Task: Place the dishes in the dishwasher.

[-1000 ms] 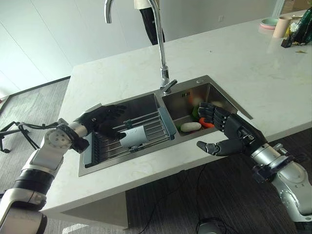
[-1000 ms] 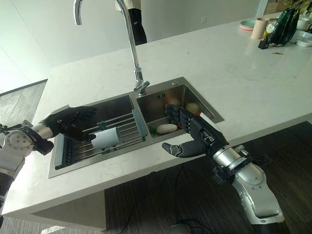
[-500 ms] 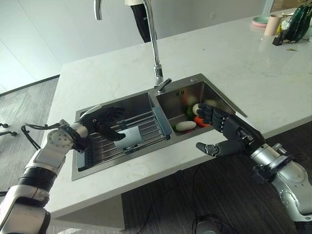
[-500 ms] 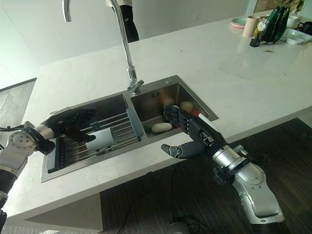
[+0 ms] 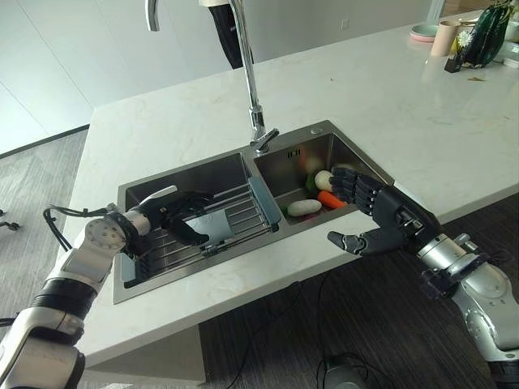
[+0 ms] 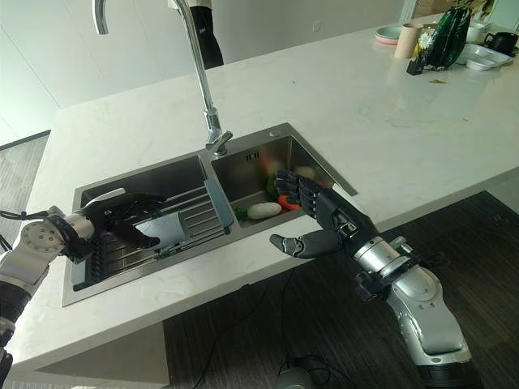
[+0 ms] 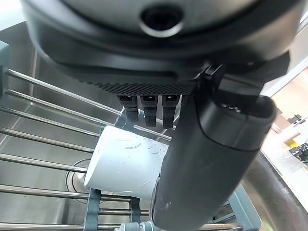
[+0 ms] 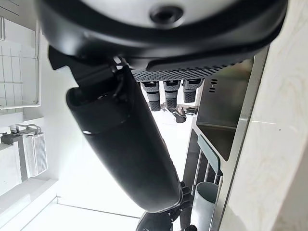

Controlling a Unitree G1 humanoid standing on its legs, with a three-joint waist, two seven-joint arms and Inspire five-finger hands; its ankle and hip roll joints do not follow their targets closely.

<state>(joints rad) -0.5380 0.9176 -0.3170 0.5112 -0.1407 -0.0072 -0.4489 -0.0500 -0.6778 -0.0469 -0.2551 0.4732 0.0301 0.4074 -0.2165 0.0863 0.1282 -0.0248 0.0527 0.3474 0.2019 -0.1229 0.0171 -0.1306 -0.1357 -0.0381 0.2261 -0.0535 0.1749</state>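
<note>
A pale blue-grey cup (image 5: 216, 224) lies on its side on the wire rack (image 5: 246, 212) across the left basin of the steel sink (image 5: 235, 261). My left hand (image 5: 166, 213) reaches in from the left, its fingers over the cup's far side and its thumb against the near side; the left wrist view shows the cup (image 7: 126, 166) between them. My right hand (image 5: 388, 219) hovers open at the front rim of the right basin, thumb spread, holding nothing.
The right basin holds a white vegetable (image 5: 303, 207), a carrot (image 5: 332, 198) and something green. A tall faucet (image 5: 247, 65) rises behind the sink. A beige cup (image 5: 442, 37), a dark green vase (image 5: 485, 31) and plates stand at the counter's far right. A person (image 5: 226, 31) stands beyond the counter.
The camera has shifted, sliding the whole scene. My left hand has lowered over the cup, fingers and thumb still open. The right hand holds its pose.
</note>
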